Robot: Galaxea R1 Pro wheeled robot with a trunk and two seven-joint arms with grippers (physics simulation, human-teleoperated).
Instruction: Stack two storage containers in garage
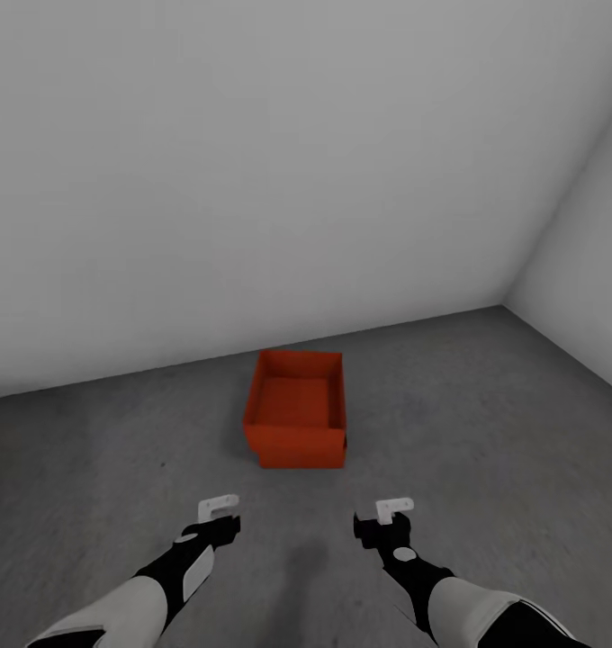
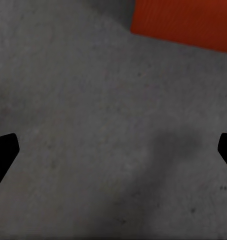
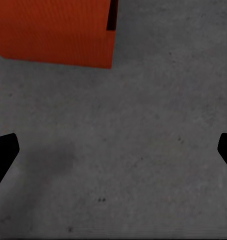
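On the dark grey concrete floor [image 1: 495,468] of the garage stands an orange-red storage container [image 1: 295,400], open at the top. Under its front shows the face of a second orange-red container [image 1: 304,455], slightly offset, so one sits on the other. Both grippers hover low over the floor, short of the bins. My left gripper [image 1: 218,518] is open and empty, and my right gripper [image 1: 383,524] is open and empty too. The left wrist view holds a corner of a container [image 2: 183,22] beyond the left gripper [image 2: 113,150]. The right wrist view has a container side [image 3: 53,30] beyond the right gripper [image 3: 113,150].
A plain pale grey wall [image 1: 252,180] rises just behind the bins. A second wall [image 1: 589,288] meets it in a corner at the right. Bare concrete stretches to both sides of the bins and between them and my grippers.
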